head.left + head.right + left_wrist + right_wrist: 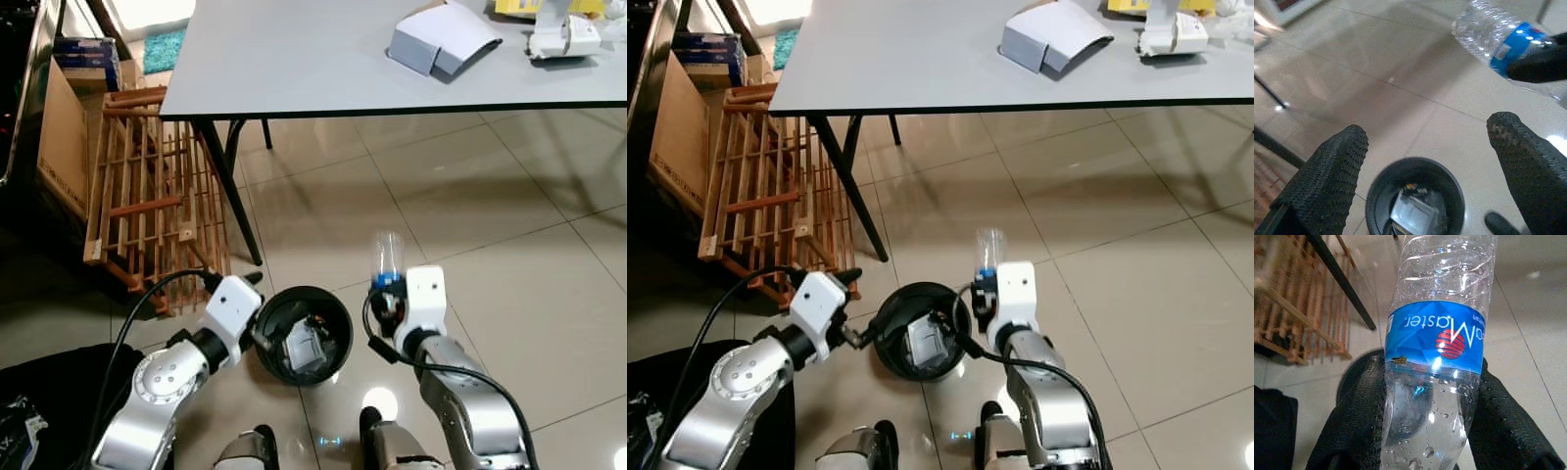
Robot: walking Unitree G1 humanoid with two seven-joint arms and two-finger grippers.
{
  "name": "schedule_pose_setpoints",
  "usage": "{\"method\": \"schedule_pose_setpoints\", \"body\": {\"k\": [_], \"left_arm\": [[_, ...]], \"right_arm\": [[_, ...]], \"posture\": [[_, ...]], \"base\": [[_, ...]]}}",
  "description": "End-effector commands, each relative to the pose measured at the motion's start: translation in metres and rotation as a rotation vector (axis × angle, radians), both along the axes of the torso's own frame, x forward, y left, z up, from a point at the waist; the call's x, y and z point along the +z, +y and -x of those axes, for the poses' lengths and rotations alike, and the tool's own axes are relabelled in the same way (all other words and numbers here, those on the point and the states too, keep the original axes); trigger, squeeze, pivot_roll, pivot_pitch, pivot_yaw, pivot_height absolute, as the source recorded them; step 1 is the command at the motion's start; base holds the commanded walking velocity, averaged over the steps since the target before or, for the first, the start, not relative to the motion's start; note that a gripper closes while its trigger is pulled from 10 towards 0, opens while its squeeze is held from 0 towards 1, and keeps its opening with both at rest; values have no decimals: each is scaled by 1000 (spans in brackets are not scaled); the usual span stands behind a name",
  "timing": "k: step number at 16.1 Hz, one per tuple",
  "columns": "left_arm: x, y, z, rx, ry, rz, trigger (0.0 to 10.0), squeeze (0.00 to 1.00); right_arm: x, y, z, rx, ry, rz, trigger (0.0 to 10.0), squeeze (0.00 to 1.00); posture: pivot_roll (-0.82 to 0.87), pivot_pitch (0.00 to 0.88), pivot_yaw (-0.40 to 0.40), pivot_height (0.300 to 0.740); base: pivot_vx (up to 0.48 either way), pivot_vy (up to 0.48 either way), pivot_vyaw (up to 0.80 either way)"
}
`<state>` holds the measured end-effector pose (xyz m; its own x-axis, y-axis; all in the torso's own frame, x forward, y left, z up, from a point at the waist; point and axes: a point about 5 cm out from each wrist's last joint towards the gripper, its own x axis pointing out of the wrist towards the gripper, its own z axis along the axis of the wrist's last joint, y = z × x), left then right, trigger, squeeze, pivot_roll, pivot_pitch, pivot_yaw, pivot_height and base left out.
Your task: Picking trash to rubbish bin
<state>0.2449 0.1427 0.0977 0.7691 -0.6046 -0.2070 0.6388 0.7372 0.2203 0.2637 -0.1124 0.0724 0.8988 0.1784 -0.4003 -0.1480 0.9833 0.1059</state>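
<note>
The clear plastic bottle (1437,347) stands in the lower middle of the left eye view, base up, just right of the black rubbish bin (338,328) and above the level of its rim. It looks empty apart from droplets on the inside wall, so it is probably very light; its ribbed, thin wall should dent under a hard squeeze and may slip on wet plastic. The blue label band looks like the firmest place to hold, and there the right gripper (1425,416) is clamped, one black finger on each side just below the label.

The bin sits on the tiled floor (509,284) at lower centre and already holds a crumpled silvery wrapper (306,348). The left gripper (1430,161) hangs over the bin's left side with its fingers wide apart and nothing between them.

Further out, a grey table (294,59) fills the top of the frame, a wooden rack (147,186) leaning at the left.
</note>
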Motion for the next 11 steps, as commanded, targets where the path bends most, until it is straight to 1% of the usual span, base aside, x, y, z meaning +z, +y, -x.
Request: {"method": "schedule_pose_setpoints", "body": {"k": [1,3,5,7,8,9,10,11], "left_arm": [[-4,-1,7,-59,6,-38,10000,0],[-10,8,12,-100,10,-96,10000,0],[-11,14,13,-99,17,-110,10000,0],[-15,28,20,-106,42,-158,10000,0],[-21,36,26,-112,78,-213,10000,0],[-31,46,31,-91,107,-255,10000,0],[-36,54,35,-64,132,-260,10000,0],[-38,56,37,-56,142,-258,10000,0]], "right_arm": [[-2,0,-1,-8,0,-8,10000,0],[-6,-2,-3,-14,10,6,10000,0],[-9,-3,-1,-11,20,16,10000,0],[-15,-3,2,-4,46,30,10000,0],[-17,-4,2,-4,49,38,10000,0],[-17,-5,1,-7,45,45,10000,0],[-16,-6,-1,-10,42,50,10000,0],[-16,-7,-1,-11,41,51,10000,0]], "posture": [[30,278,72,740],[32,282,70,740],[33,292,69,740],[37,311,69,740],[50,343,68,740],[60,365,72,740],[64,380,72,740],[66,383,72,740]], "base": [[0,0,0],[0,0,0],[0,0,0],[0,0,0],[0,0,0],[0,0,0],[0,0,0],[0,0,0]]}}
